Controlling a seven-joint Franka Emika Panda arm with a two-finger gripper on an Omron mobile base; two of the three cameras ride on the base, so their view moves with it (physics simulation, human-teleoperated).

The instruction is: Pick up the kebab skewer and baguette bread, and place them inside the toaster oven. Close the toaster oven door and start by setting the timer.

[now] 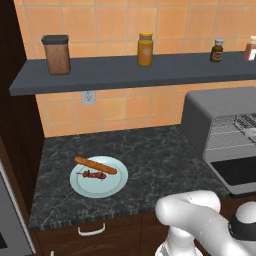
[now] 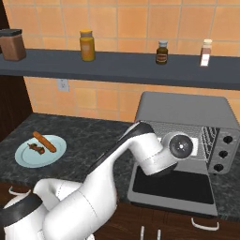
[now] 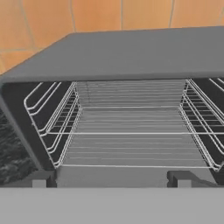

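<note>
1. Grey toaster oven (image 2: 187, 112) on dark counter (image 1: 150, 150), right side; wire rack (image 3: 131, 144) bare inside.
2. Toaster oven door (image 2: 173, 185) dropped flat, fully open.
3. Pale blue plate (image 1: 112, 187) well left of oven, carrying baguette (image 1: 95, 165) w/ kebab skewer (image 1: 94, 175) just beside it.
4. Gripper (image 3: 111, 179) facing oven mouth, fingers (image 3: 41, 178) spread wide, holding nothing.

Even, bright, flat rendered light throughout; only a faint shadow beneath the shelf (image 1: 125, 72) on the tiles. No glare; slightly soft, low-resolution edges.
</note>
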